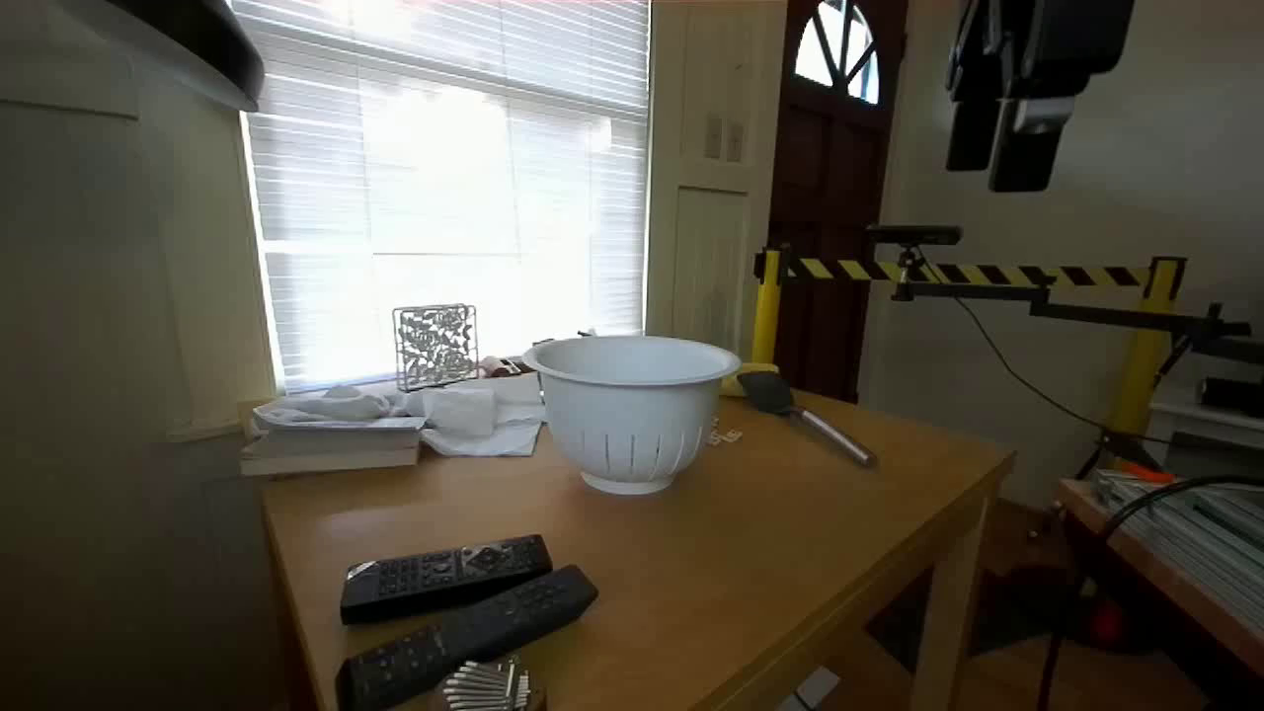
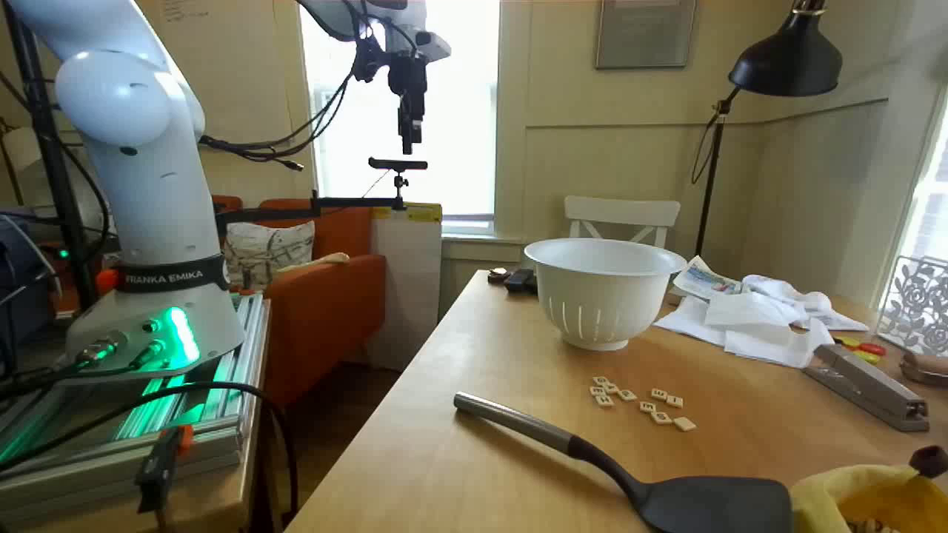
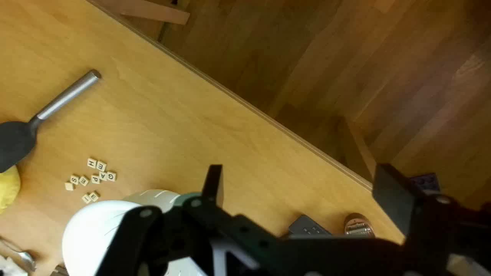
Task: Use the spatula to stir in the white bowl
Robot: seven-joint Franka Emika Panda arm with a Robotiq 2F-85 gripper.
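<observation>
Near the white bowl (image 2: 603,300) but apart from it lies the spatula (image 1: 812,421), probably light and stiff, its smooth metal handle (image 2: 515,422) likely slippery and best pinched mid-length by the gripper (image 3: 301,186), hanging wide-spread and empty above bowl height.

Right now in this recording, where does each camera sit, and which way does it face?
In an exterior view: camera low by the remotes, facing over the table to bowl and window; fingers show at upper right.
In an exterior view: camera low by the spatula, facing past the bowl to the chair; arm and fingers show toward left.
Wrist view: camera on the arm, facing down at table and floor; open fingers show along the bottom.
Both exterior views share bowl, spatula, fingers.
</observation>
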